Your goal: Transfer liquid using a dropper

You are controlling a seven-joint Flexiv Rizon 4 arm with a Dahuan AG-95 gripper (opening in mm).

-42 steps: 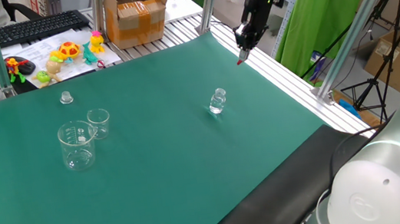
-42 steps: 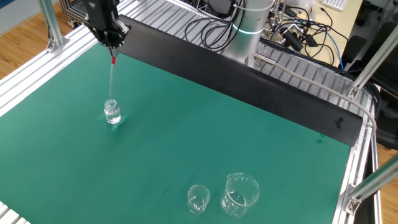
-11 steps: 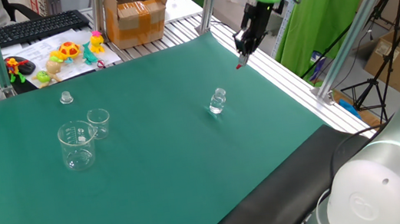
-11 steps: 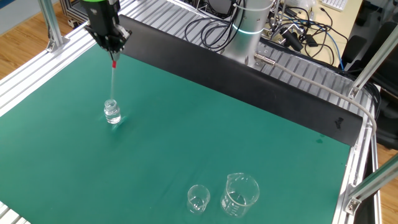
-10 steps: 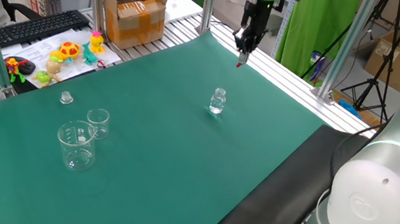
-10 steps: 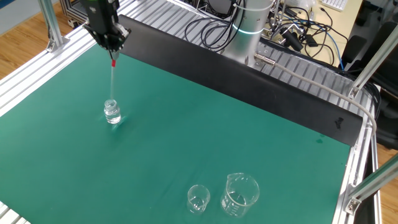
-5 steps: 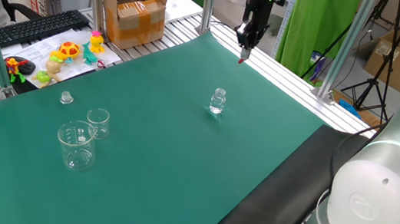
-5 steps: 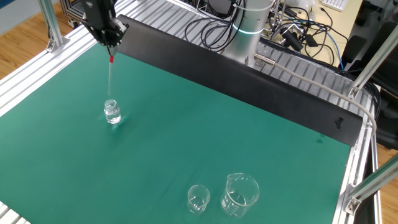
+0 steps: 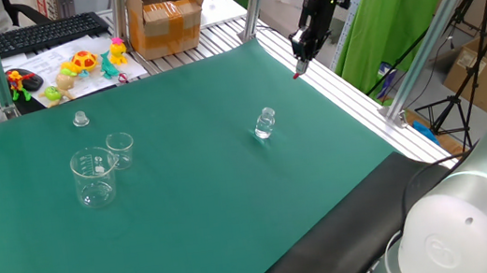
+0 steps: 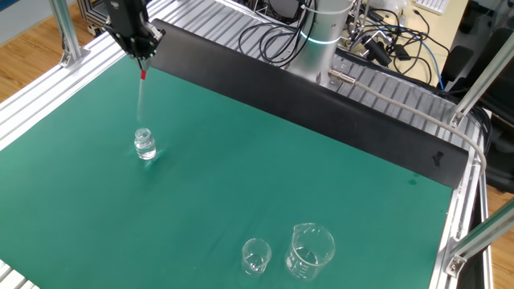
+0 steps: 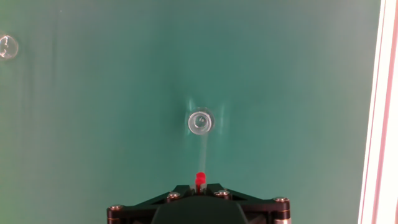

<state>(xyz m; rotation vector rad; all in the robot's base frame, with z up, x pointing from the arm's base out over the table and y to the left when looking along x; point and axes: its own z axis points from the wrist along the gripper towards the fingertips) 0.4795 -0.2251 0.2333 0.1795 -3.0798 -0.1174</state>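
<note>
The gripper [image 10: 140,58] is clenched on the red bulb of the dropper [image 10: 142,90], its fingers pinched in so close that only a sliver of red shows below them. It hangs high above the green worktop [image 10: 265,185], near the edge farthest from the beakers. The dropper points straight down, held clear of everything else. Its clear stem is faint against the green. In the hand view the gripper [image 11: 199,186] shows only as a dark edge along the bottom, with the dropper [image 11: 200,179] reduced to a red dot and a pale blur running toward the vial [image 11: 201,122], whose round mouth lies right under the tip.

From the side camera the gripper [image 9: 299,58] is small and dark, and the dropper [image 9: 297,74] is just a red speck; the stem cannot be made out there. The vial [image 10: 144,144] stands upright on the worktop, below the tip and apart from it. Two beakers, the big one [image 10: 311,250] and the small one [image 10: 255,257], stand side by side well apart from the vial. A tiny clear cap-like piece [image 9: 80,118] sits beyond them, too small to identify.
</note>
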